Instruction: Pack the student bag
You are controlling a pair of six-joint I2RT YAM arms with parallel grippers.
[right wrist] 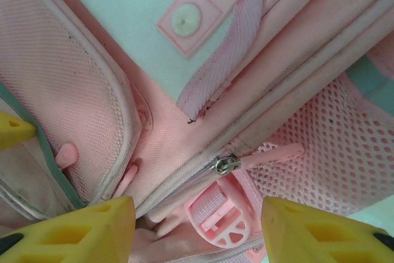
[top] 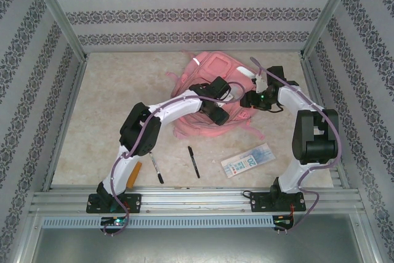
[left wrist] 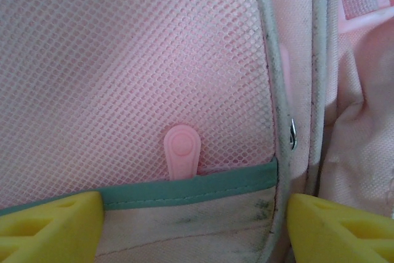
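- Student bag (top: 209, 78) lies flat on the far middle of the table, under both grippers.
- Left gripper (left wrist: 194, 229) hangs over its mesh pocket, fingers wide apart and empty. Closing here risks snagging mesh rather than the pink tab (left wrist: 181, 151).
- Right gripper (right wrist: 197, 229), only part open and empty, sits above the zip slider (right wrist: 225, 164). A missed pinch could drag the soft bag.
- Black pen (top: 194, 161) lies unpacked nearer the bases.

Two black pens (top: 194, 162) lie left of a printed packet (top: 247, 160).
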